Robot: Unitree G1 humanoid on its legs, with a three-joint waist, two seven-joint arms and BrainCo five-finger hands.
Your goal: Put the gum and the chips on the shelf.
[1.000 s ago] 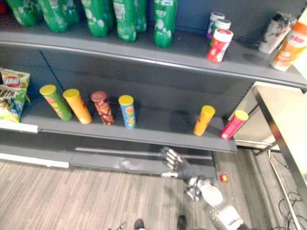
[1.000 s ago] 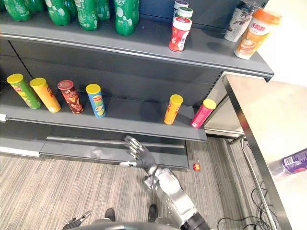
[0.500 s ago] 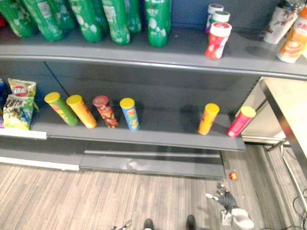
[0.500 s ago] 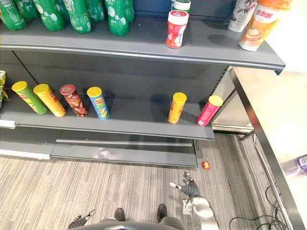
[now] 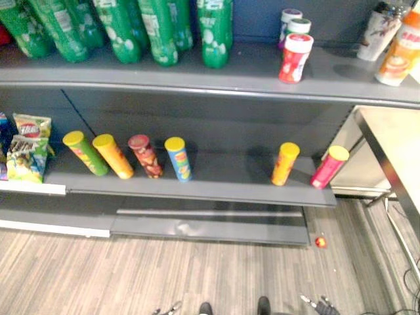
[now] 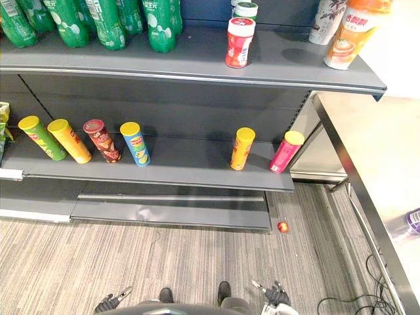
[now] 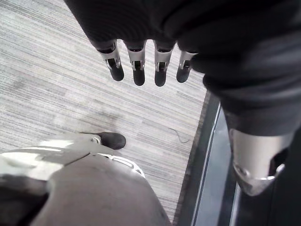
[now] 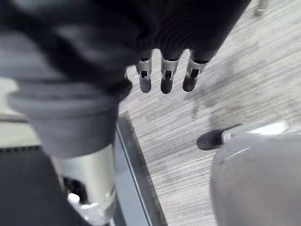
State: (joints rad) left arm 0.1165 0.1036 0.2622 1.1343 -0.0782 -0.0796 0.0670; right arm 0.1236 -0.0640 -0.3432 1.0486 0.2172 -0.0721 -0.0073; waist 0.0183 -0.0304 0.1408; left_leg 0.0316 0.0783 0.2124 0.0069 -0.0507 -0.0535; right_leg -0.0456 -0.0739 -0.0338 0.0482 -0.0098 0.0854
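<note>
Hanging low in frame, your left hand [image 6: 107, 304] and right hand [image 6: 274, 298] are relaxed, empty, since gum [image 6: 239, 42] and chips [image 6: 241, 148] look shelved.

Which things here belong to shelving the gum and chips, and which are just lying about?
Job: chip cans on the lower shelf; red gum jar on the upper shelf; left hand and right hand, both open, empty.
Lying about: green bottles and drink cups, upper shelf; purple bottle on the table; small red thing on the floor.
</note>
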